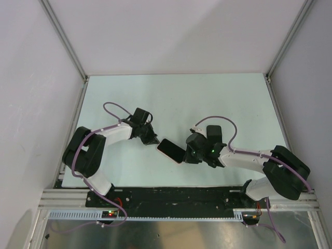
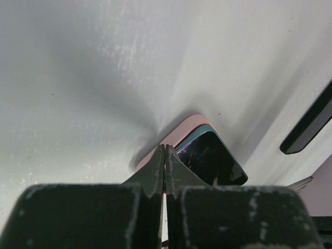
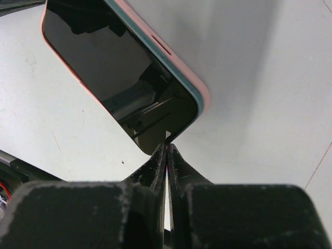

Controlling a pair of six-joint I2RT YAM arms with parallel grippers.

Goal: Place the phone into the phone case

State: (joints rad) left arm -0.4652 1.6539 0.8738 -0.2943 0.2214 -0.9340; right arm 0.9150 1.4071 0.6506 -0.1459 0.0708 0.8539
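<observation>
Jaws on my left gripper [image 2: 165,149] are pressed together on nothing, tips at a corner of the pink phone case [image 2: 176,129]. Phone [image 1: 171,150] lies screen up in the case, mid-table [image 1: 171,93] toward the near edge, between both arms. Its teal side shows above the case lip, so probably not fully seated. Right gripper [image 3: 167,147] jaws are together too, tip at the opposite corner. Risk: an uneven push from either side slides the case or pops a corner out.
</observation>
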